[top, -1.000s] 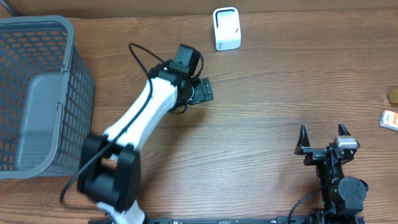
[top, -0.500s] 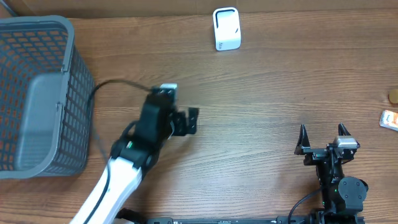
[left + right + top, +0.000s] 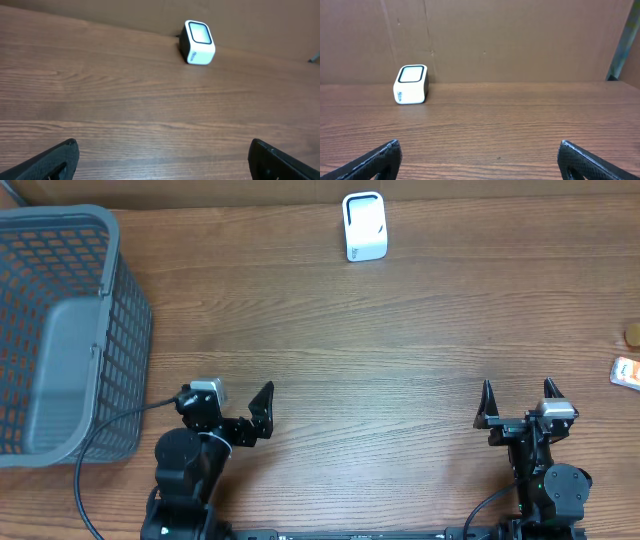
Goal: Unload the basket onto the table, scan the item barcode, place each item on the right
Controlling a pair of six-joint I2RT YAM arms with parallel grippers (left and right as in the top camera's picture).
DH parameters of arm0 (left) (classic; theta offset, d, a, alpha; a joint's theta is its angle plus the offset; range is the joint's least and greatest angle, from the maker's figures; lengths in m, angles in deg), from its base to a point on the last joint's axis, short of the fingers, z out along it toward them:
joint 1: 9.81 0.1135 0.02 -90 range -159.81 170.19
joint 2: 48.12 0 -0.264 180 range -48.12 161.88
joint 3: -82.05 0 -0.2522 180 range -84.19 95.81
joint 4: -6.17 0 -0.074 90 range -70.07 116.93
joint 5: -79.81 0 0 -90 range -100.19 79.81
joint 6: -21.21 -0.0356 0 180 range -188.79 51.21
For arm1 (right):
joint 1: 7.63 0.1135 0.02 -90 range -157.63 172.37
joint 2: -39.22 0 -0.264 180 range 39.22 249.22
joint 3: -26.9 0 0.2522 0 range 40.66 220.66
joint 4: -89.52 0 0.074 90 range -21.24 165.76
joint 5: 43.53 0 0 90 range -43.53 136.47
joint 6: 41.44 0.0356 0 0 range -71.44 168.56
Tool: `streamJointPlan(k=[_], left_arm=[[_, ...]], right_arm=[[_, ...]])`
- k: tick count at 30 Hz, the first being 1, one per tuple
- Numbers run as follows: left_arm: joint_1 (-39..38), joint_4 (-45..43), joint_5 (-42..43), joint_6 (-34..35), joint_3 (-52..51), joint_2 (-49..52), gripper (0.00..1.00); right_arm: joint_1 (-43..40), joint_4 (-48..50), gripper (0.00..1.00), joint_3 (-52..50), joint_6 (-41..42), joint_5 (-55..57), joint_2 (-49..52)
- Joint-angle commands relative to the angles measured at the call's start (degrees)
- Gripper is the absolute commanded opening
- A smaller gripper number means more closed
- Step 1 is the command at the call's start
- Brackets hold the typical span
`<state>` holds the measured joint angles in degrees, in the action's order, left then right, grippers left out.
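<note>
Both arms are raised at the near table edge, claws spread wide and empty, nothing at the scanner.
Left gripper [image 3: 162,152] and right gripper [image 3: 479,150] both face the white scanner [image 3: 364,225] at the far edge, jaws released, so a clear lane is open to it. Besides a small round tan object, the only loose item seen is an orange packet [image 3: 626,371], cut off at the right edge and well apart from the scanner; probably the thing to scan, barcode not visible. Grey basket [image 3: 130,330] stands far left, likely the drop-off. The right arm is nearer the packet.
</note>
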<state>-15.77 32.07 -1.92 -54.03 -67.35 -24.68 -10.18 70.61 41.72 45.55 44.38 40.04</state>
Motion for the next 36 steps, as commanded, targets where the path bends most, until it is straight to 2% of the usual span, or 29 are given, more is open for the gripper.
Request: streamJointPlan(k=[1, 14, 26, 32, 36], left_arm=[[0.3, -0.2, 1.8, -1.9, -2.8, -2.9, 1.0], [2.0, -0.5, -1.2, -0.4, -12.9, -19.7, 1.0], [3.7, -2.1, -4.0, 0.4, -13.9, -23.3, 1.0], [3.7, -2.0, -6.7, -7.0, -14.0, -23.3, 1.0], [3.7, -1.9, -8.3, -8.4, -14.0, -23.3, 1.0]], right_arm=[[0.0, 0.3, 1.0, -0.6, -0.2, 0.5, -0.7], [0.0, 0.3, 1.0, -0.6, -0.2, 0.5, -0.7], [0.0, 0.3, 1.0, -0.6, -0.2, 0.5, -0.7], [0.0, 0.3, 1.0, -0.6, -0.2, 0.5, -0.7], [0.0, 0.3, 1.0, -0.6, -0.2, 0.5, -0.7]])
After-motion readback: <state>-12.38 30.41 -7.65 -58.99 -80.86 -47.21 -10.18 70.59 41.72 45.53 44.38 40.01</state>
